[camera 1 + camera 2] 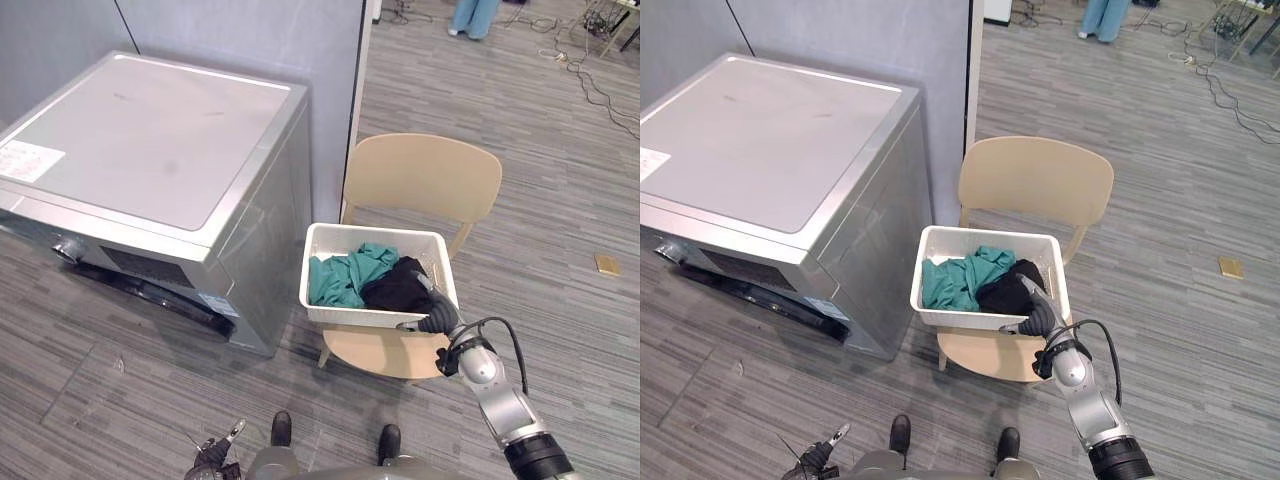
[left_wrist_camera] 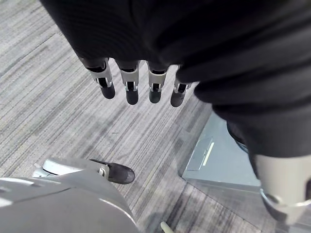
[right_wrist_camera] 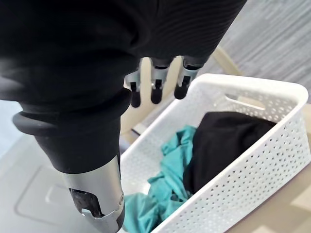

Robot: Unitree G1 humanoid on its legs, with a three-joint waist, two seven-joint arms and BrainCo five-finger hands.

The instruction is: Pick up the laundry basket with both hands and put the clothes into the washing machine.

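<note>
1. Far left: a silver-grey washing machine [image 1: 150, 170] stands on the striped grey floor [image 1: 560, 190], its flat top closed, with a white sticker [image 1: 28, 160] on the near left corner. A grey partition wall [image 1: 250, 40] rises directly behind it.

2. Left hand [image 2: 129, 87]: it hangs low above the floor, fingers straight and relaxed, holding nothing. It is well apart from the basket.

3. Centre: a pale wooden chair [image 1: 420, 175] stands just beside the machine's right side. The white perforated laundry basket [image 1: 375, 230] sits on the chair seat. Inside, a teal garment [image 1: 340, 278] lies in the left half and a black garment [image 1: 400, 285] in the right half, the two touching.

4. Right hand [image 1: 437, 318]: it is at the basket's near right corner. In its wrist view the fingers [image 3: 156, 90] are extended over the basket rather than curled round the rim, so the hand is open. Whether it touches the rim cannot be told.

5. Right: a small tan object [image 1: 607, 263] lies on the floor, well apart from the chair. Cables [image 1: 590, 80] trail across the far floor. A person's legs [image 1: 475, 15] stand at the far edge.
</note>
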